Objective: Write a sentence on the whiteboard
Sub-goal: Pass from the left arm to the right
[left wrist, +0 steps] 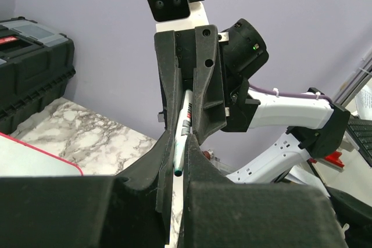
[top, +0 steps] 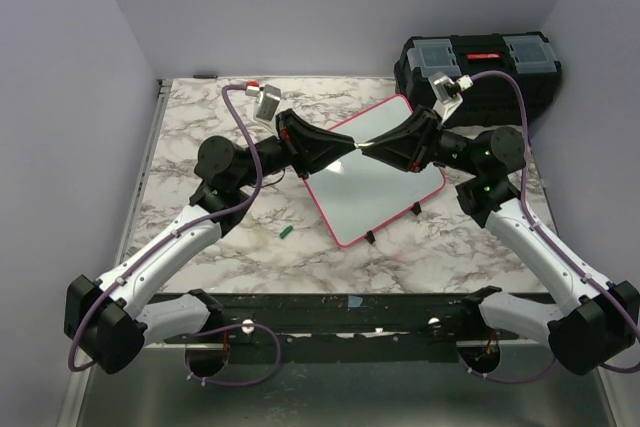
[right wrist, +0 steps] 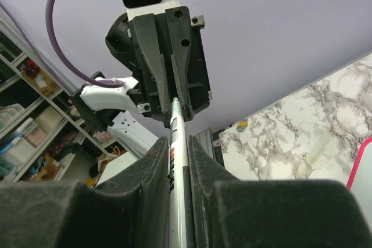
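Marker (right wrist: 174, 169) runs off the bottom edge; small green thing (top: 285, 233), perhaps a cap.

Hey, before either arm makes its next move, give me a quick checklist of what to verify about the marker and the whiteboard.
1. Right pincer closed on the marker barrel: ok.
2. Left pincer closed on the marker's dark teal end: ok, as far as the wrist views show.
3. Marker free for one arm to write with: not ok. Both pincers hold it above the whiteboard.
4. Cap off: cannot tell. A small green piece lies on the table beside the board.
5. Whiteboard lying flat, no marks visible on it: ok.
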